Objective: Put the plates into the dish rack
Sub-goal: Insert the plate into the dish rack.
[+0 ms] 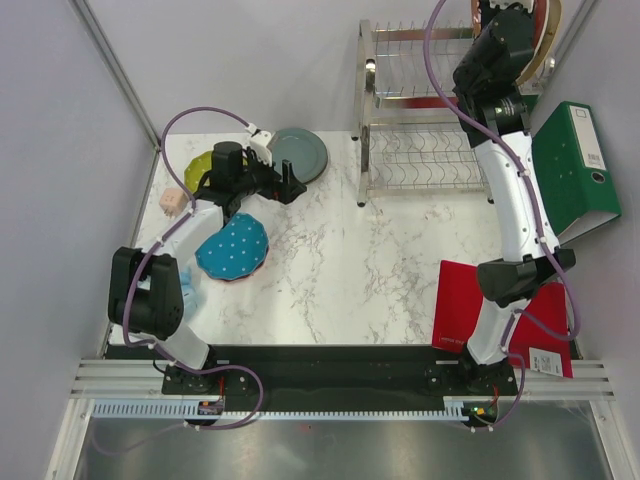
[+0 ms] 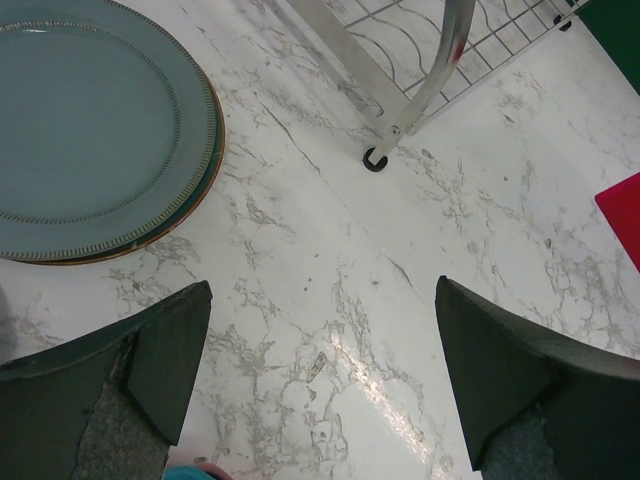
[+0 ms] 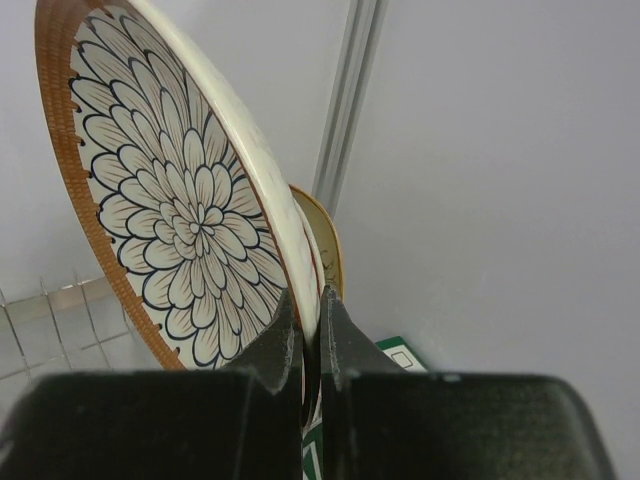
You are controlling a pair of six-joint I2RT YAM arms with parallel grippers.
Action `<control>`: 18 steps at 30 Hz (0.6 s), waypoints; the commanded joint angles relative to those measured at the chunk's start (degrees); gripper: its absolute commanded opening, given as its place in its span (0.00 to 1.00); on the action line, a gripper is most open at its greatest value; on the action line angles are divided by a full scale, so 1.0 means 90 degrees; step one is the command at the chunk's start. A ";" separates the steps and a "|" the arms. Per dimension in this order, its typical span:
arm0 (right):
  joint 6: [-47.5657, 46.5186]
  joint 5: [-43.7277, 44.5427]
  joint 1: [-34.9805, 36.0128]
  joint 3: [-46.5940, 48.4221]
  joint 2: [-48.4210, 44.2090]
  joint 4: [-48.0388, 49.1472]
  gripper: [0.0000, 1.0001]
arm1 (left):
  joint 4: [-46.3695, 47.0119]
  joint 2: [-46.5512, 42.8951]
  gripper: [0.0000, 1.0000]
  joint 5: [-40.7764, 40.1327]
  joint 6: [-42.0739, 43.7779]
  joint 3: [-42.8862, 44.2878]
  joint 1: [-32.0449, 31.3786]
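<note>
Clamping flower-patterned plate [image 3: 180, 220] in right jaws, green binder [image 1: 570, 170], label illegible

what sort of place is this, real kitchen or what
Probably a robot lab work cell, not a real kitchen: plain grey partition walls box in a marble-patterned table, and a dish rack shares it with a green binder.
</note>
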 commanded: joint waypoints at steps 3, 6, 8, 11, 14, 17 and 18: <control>0.0479 -0.0314 -0.0224 0.0255 -0.0710 -0.0357 0.00 | 0.0508 0.0044 1.00 -0.0081 -0.0154 0.0026 -0.0083; 0.0499 -0.0363 -0.0399 0.0304 -0.0680 -0.0603 0.00 | 0.0566 0.0043 1.00 -0.0110 -0.0105 -0.0013 -0.0092; 0.0577 -0.0382 -0.0535 0.0304 -0.0651 -0.0672 0.00 | 0.0605 0.0063 1.00 -0.0130 -0.0105 -0.0032 -0.0092; 0.0704 -0.0450 -0.0614 0.0217 -0.0641 -0.0848 0.00 | 0.0654 0.0121 1.00 -0.0130 -0.0125 -0.0052 -0.0092; 0.0850 -0.0480 -0.0634 0.0080 -0.0631 -0.0984 0.00 | 0.0654 0.0180 1.00 -0.0120 -0.0115 -0.0052 -0.0092; 0.0928 -0.0470 -0.0624 0.0002 -0.0592 -0.1043 0.00 | 0.0664 0.0248 1.00 -0.0179 -0.0047 -0.0062 -0.0092; 0.0967 -0.0480 -0.0624 0.0002 -0.0563 -0.1053 0.00 | 0.0654 0.0258 1.00 -0.0189 -0.0037 -0.0062 -0.0092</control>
